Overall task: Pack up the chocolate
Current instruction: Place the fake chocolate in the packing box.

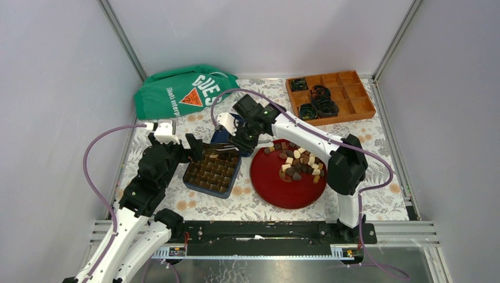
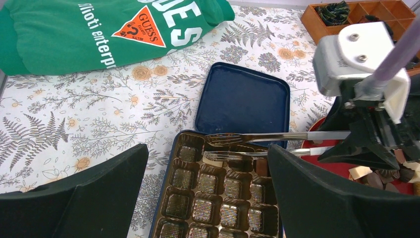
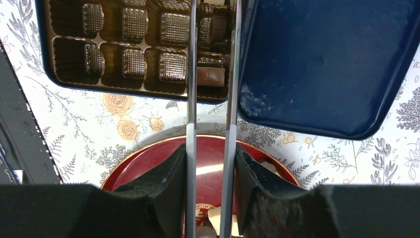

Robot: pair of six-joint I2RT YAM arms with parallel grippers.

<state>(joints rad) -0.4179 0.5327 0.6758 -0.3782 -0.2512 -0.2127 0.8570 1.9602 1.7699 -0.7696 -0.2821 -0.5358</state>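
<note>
- Gripping thin metal tongs [image 3: 190, 74] between narrowed fingers: right gripper [image 3: 210, 153], tong tips over the tray [image 3: 133, 59] at upper centre.
- Spread wide, holding nothing: left gripper [image 2: 207, 151], at the upper left corner of the tray in the top view.
- Heaped on the red plate [image 1: 283, 191], centre right: chocolate [image 1: 301, 162].
- Seated in a tray cell between the tong arms: one brown piece [image 3: 210, 77], long axis left-right.

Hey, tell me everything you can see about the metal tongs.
The metal tongs are two thin, shiny steel-looking arms with ridged tips. The right gripper clamps them between its fingers. They reach from above the red plate over corner cells of the brown moulded tray, tips apart and empty; a white and a brown chocolate piece lie in cells below them.
</note>
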